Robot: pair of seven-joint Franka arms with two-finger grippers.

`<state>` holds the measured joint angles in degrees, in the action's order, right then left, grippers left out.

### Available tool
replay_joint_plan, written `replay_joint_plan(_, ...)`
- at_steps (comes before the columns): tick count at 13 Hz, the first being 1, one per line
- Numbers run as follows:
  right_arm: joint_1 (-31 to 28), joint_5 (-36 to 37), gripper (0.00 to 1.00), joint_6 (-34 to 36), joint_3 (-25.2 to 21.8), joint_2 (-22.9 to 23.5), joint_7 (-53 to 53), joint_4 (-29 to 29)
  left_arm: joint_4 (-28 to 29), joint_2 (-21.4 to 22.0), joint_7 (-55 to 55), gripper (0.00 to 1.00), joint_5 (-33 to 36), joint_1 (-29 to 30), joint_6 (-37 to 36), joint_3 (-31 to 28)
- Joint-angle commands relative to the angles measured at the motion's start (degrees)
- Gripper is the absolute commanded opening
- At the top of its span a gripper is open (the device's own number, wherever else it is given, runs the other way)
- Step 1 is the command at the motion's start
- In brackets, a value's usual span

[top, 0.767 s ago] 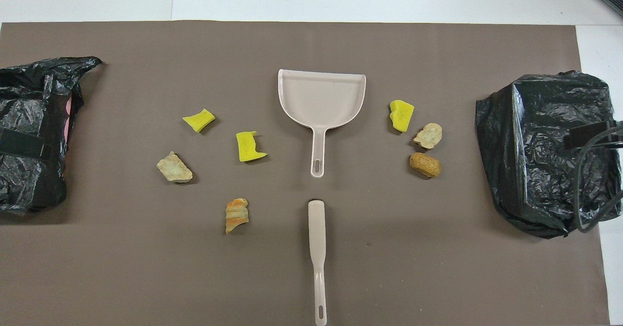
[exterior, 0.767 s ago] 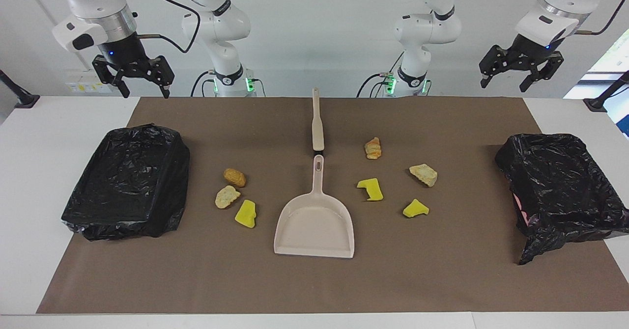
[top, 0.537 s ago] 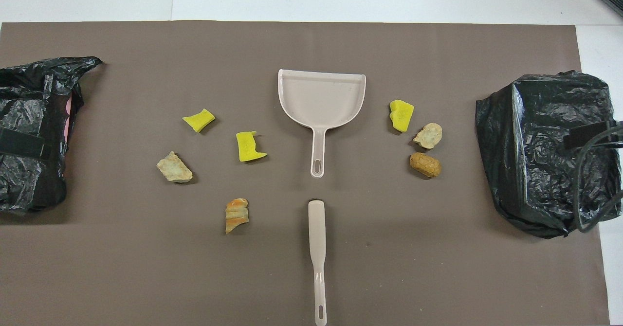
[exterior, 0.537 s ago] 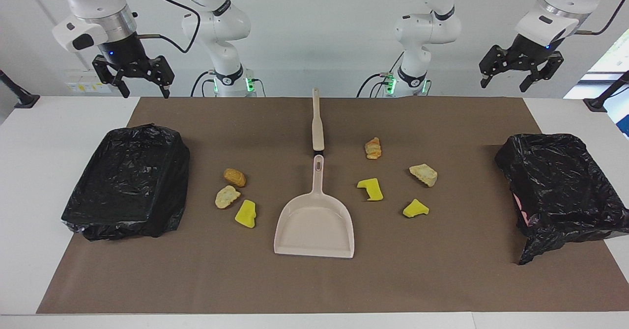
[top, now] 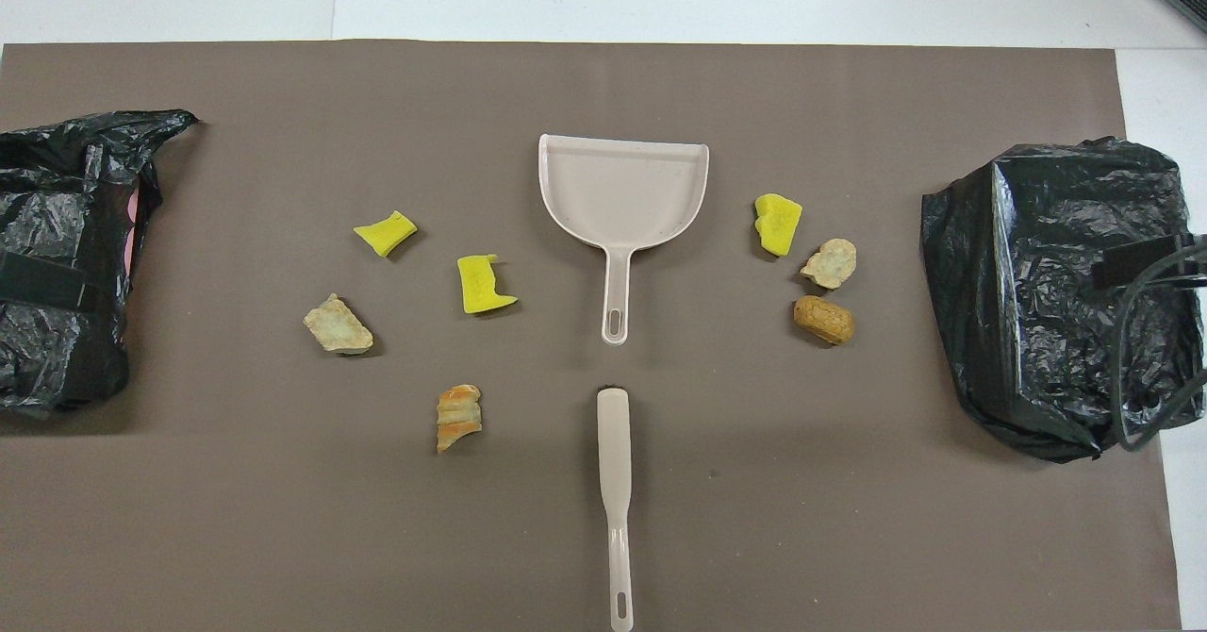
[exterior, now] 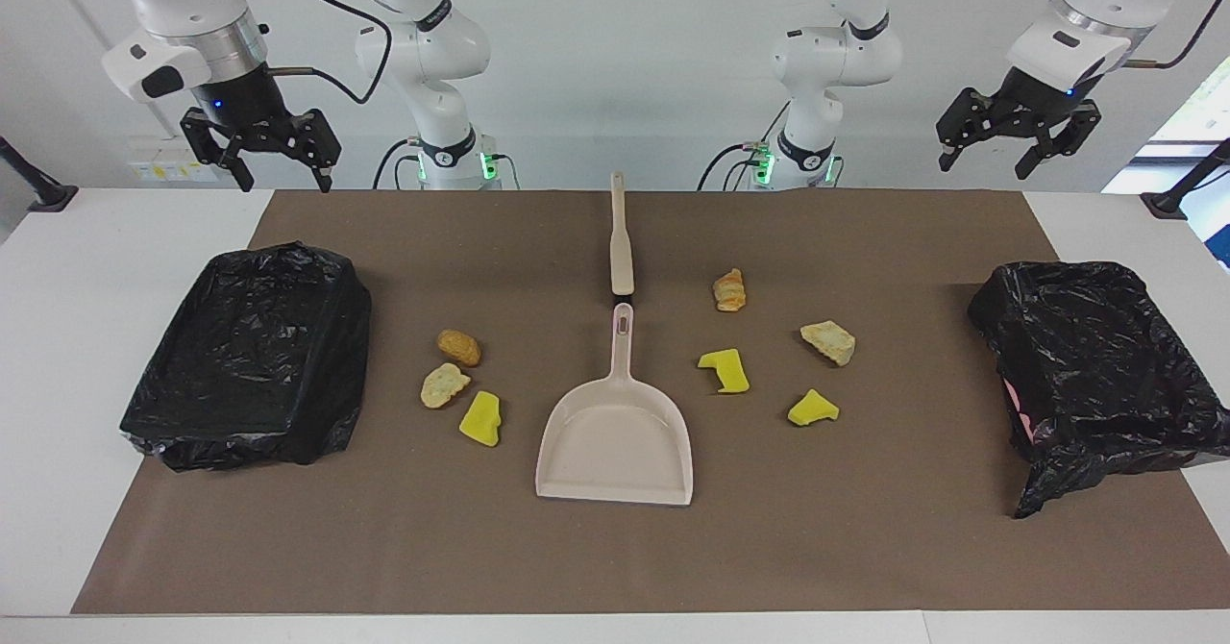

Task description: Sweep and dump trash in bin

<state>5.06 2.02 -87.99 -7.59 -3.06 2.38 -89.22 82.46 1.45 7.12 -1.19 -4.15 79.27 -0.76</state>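
On unlabelled brown mat [exterior: 865, 529], 7 trash scraps [exterior: 725, 371]; both arms' jaws wide open, empty.

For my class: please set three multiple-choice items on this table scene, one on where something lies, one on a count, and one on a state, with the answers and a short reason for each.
1. Where does the brush lie?
A. In a bin
B. In line with the dustpan's handle, nearer to the robots
C. On the dustpan

2. How many bright yellow scraps lie on the mat?
A. One
B. Three
C. Six

3. What state is the dustpan in?
A. Empty
B. Full of trash
C. Held by a gripper

Answers:
1 B, the brush lies just past the handle's tip.
2 B, two yellow scraps lie on one side of the dustpan, and one on the other.
3 A, its tray is bare; the left gripper and right gripper hang open above the table's edge.
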Motion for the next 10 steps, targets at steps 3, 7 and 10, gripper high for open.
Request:
replay_joint_plan(3, -0.2, -1.0, 1.00, -0.4, 0.1, -0.4, -1.2, -0.6, 2.4, 2.0, -0.4, 1.00, 0.4, -1.1, 0.3, -0.3)
replay_joint_plan(7, -0.2, -1.0, 1.00, -0.4, 0.1, -0.4, -1.2, -0.6, 3.1, 2.4, -0.3, 1.00, 0.2, -1.3, 0.3, -0.3)
replay_joint_plan(10, -0.2, -1.0, 1.00, -0.4, 0.1, -0.4, -1.2, -0.6, 3.2, 2.5, -0.3, 1.00, 0.2, -1.3, 0.4, -0.2)
